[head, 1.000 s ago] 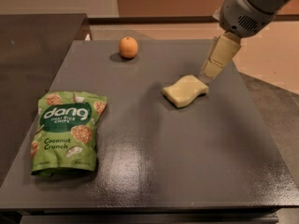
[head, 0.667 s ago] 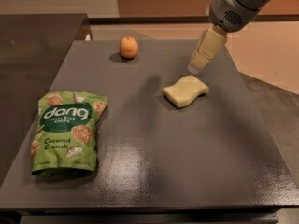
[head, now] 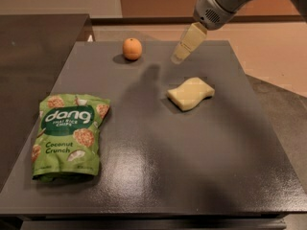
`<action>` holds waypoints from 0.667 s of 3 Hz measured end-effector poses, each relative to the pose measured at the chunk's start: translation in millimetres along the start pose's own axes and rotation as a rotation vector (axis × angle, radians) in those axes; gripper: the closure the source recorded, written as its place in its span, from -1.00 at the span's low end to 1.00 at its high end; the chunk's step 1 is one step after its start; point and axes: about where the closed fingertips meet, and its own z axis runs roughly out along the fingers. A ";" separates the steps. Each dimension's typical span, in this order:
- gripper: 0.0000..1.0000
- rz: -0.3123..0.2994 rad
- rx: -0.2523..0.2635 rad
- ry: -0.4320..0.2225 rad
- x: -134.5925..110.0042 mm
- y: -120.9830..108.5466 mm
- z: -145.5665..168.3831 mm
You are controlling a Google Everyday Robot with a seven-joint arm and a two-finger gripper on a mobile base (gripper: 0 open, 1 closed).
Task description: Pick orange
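The orange (head: 132, 48) is a small round fruit near the far edge of the dark grey table (head: 158, 171), left of centre. My gripper (head: 180, 55) hangs from the arm at the top right, above the table and to the right of the orange, apart from it. It holds nothing that I can see. Its pale fingers point down and to the left.
A pale yellow wavy sponge (head: 190, 93) lies right of centre, below the gripper. A green Dang coconut chip bag (head: 69, 135) lies flat at the left. A darker counter (head: 33, 66) adjoins the table on the left.
The gripper has moved left and away from the sponge, toward the far edge and closer to the orange. The objects have not moved.
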 end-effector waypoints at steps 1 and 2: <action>-1.00 0.009 -0.034 -0.032 -22.7 -4.3 33.1; -1.00 0.020 -0.055 -0.053 -42.4 -5.2 61.0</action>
